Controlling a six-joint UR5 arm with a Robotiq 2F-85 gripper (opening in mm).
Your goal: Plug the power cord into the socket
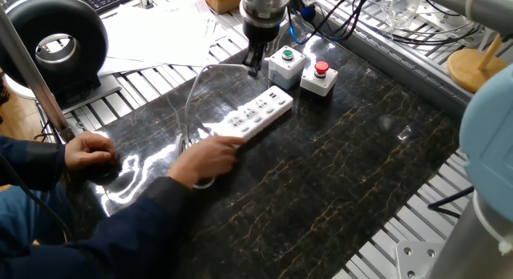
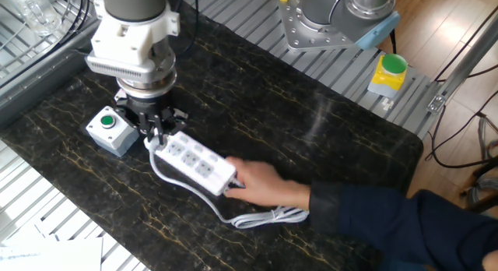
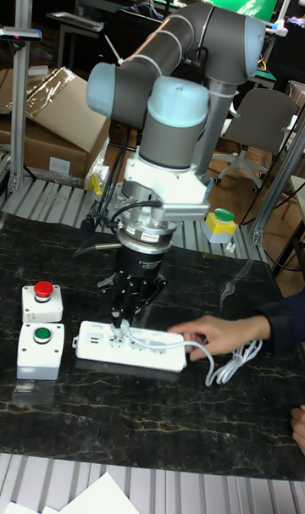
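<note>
My gripper [image 1: 255, 68] hangs just over the end of the socket [image 1: 256, 112], a long white power strip with several outlets lying flat on the dark marble top. The fingers are shut on the plug end of the power cord [image 1: 192, 95], whose thin white cable arcs off to the left. In the other fixed view the gripper [image 2: 156, 133] hangs above one end of the strip, and the cord [image 2: 264, 218] lies bunched beside a person's hand. The tall fixed view shows the fingertips [image 3: 119, 323] meeting right above the socket [image 3: 131, 350].
A person's hand [image 1: 204, 155] holds the socket's far end. Two small white button boxes, green [image 1: 286, 62] and red [image 1: 319, 77], stand close beside the gripper. The person's other hand [image 1: 88, 151] rests at the left edge. A black ring lamp [image 1: 56, 46] stands at the back left.
</note>
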